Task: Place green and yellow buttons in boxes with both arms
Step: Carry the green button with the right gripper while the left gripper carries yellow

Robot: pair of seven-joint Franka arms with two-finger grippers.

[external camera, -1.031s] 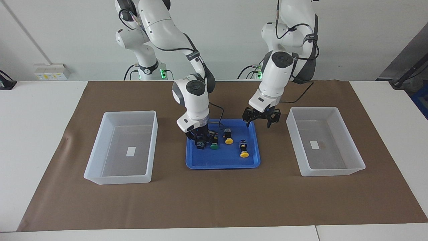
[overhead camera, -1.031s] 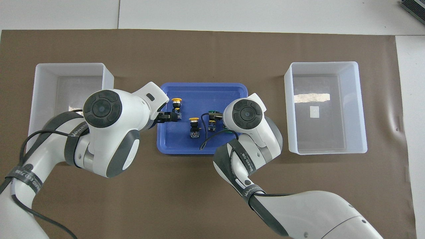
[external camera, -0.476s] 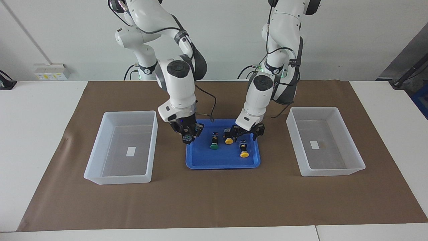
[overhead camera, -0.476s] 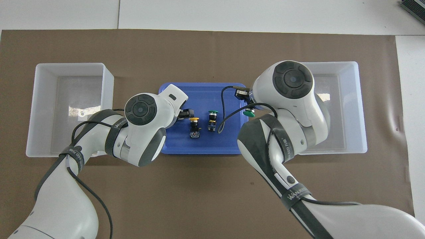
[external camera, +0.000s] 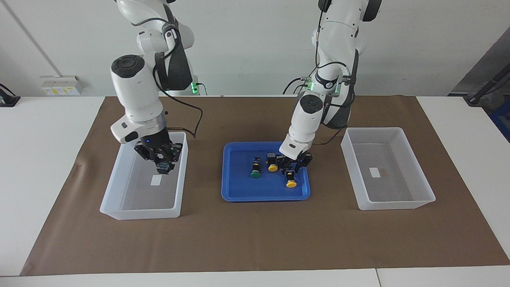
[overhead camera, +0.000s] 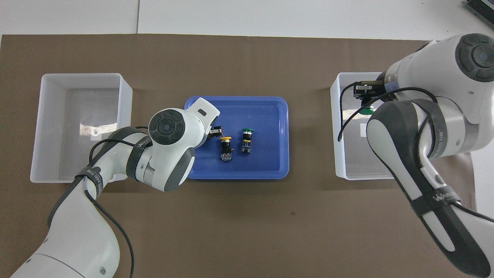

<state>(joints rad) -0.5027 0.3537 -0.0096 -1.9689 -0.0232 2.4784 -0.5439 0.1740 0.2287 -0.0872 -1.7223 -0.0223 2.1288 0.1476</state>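
My right gripper [external camera: 161,159] is shut on a green button [external camera: 162,166] and holds it over the clear box [external camera: 139,213] at the right arm's end; its green cap shows in the overhead view [overhead camera: 366,111]. My left gripper [external camera: 294,162] is open and low in the blue tray [external camera: 239,191], at the black body of a yellow button [external camera: 291,181]. That button is hidden under the left arm in the overhead view. A second yellow button [external camera: 273,164] and a green button [external camera: 255,170] lie in the tray beside it.
A second clear box [external camera: 394,203] stands at the left arm's end of the brown mat. Each box has a white label on its floor. The tray sits between the two boxes.
My right gripper has lifted a green button out of the tray and carried it over the box at its end. My left gripper has come down into the tray at a yellow button.
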